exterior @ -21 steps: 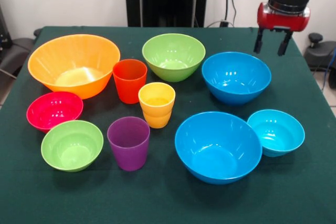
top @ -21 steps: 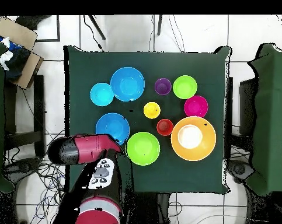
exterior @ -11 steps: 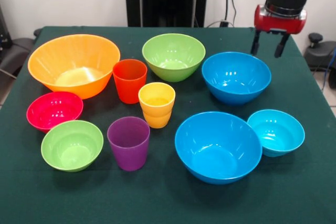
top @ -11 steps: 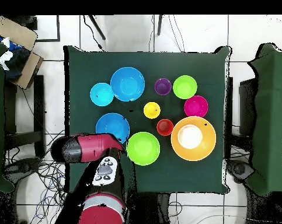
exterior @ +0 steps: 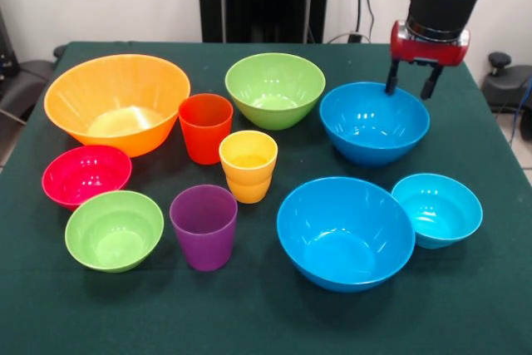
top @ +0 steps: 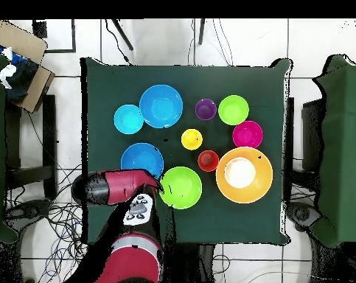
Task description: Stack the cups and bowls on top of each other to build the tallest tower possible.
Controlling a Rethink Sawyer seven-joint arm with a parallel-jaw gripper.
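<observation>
End effector [exterior: 411,86] over a blue bowl [exterior: 374,122]
Its fingers hang apart (holding nothing) above the bowl's far rim.

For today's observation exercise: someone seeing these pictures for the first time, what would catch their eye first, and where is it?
Probably the spread of bright bowls and cups on the dark green table, none stacked yet. The huge orange-yellow bowl dominates the front view's upper left, with two large blue bowls on the right. The red gripper hangs open above the farther blue bowl's rim.
</observation>
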